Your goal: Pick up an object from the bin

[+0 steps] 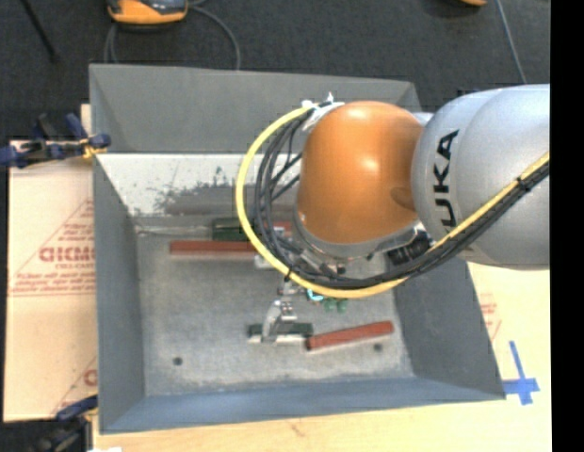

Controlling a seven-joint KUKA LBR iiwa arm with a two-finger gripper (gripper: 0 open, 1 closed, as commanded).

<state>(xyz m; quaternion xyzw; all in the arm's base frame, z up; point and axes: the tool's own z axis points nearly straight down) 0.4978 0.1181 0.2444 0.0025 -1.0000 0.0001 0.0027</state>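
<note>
My gripper (279, 324) reaches down below the orange wrist cover to the bin floor, near the front middle. Its tip is at the left end of a reddish-brown bar (350, 335) that lies flat and slightly slanted, running off to the right. A small dark green piece (298, 330) lies right against the tip, between it and the bar. I cannot tell whether anything is gripped. Small green bits (331, 301) show just under the cover's edge.
A second, longer reddish-brown bar (213, 248) lies along the back of the floor at left, with a dark green block (228, 226) behind it against the rear wall. The arm and its cables hide the bin's right middle.
</note>
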